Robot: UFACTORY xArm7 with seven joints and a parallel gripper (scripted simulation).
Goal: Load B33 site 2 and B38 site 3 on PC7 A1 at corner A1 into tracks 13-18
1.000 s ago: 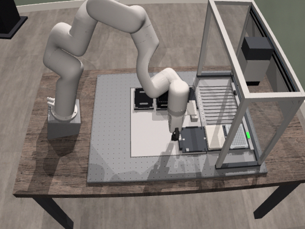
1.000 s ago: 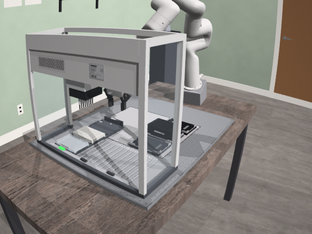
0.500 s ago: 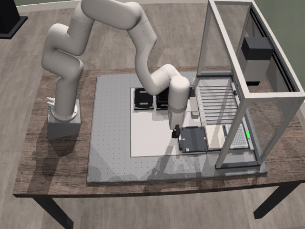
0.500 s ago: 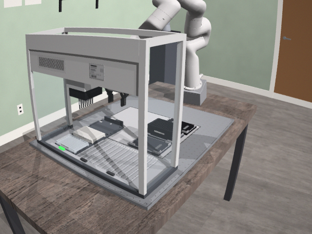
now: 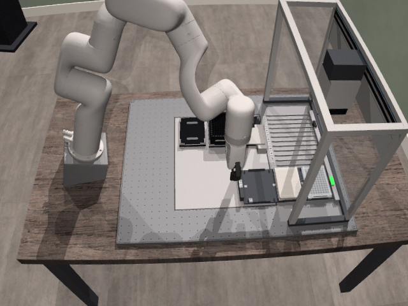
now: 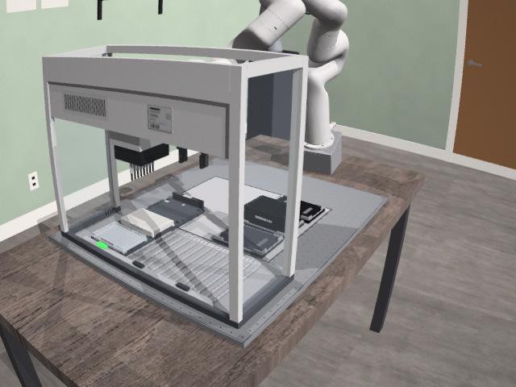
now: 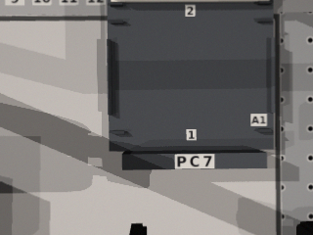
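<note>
The gripper [image 5: 234,171] hangs with its fingers spread wide and nothing between them; in the wrist view only the two dark fingertips peek in at the bottom edge. Just ahead of it, along its pointing direction, lies the plate carrier PC7 [image 5: 258,185], whose labelled handle [image 7: 195,161] is the part nearest the gripper, apart from it with a strip of pale apron [image 5: 197,184] between. Beyond the handle comes site 1 [image 7: 191,88], bare and dark, with its A1 mark in the near corner on the right of the wrist view. Further on, site 2 carries the cream plate B33 [image 5: 288,182] and site 3 the clear-welled B38 [image 5: 317,184], both reaching in under the instrument frame [image 5: 309,178]. A green lamp [image 5: 332,180] glows at the far end of the carrier. To the gripper's side, by the wrist, the black deep-well block B83 [image 5: 217,130] stands in the nest row, next to an empty black nest [image 5: 192,131]. The carrier looks like a long, stiff, flat tray that probably slides easily on the apron and rails; the two plates seem light and rigid, held only by locators, so a sharp jolt could unseat them. The handle bar is the sensible place to hold or push, square across its middle. Since the lamp is lit, I judge that the work is essentially finished.
</note>
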